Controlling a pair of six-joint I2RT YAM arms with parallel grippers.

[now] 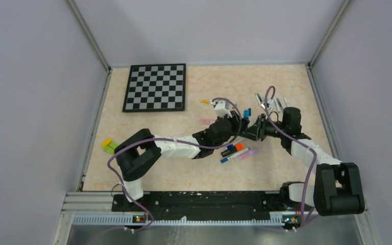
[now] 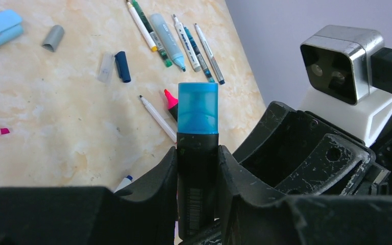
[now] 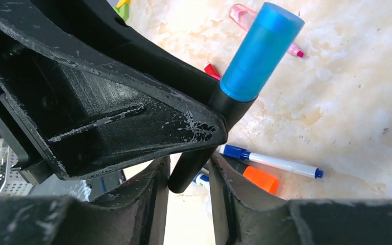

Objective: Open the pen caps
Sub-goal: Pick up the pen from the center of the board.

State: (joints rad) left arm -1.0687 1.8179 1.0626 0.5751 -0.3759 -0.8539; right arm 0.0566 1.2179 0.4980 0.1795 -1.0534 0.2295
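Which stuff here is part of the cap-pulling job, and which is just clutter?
Job:
- blue cap on black marker, held in left gripper; right gripper at its tail
- blue-capped white pen
- orange-capped marker
- grey cap, already off

Clutter:
- checkerboard
- yellow-green block

Bright, even overhead light — faint shadows, blurred close foregrounds

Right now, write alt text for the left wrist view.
The left gripper clamps a black marker, its translucent blue cap on. Behind it, pens and loose caps lie on the beige table.
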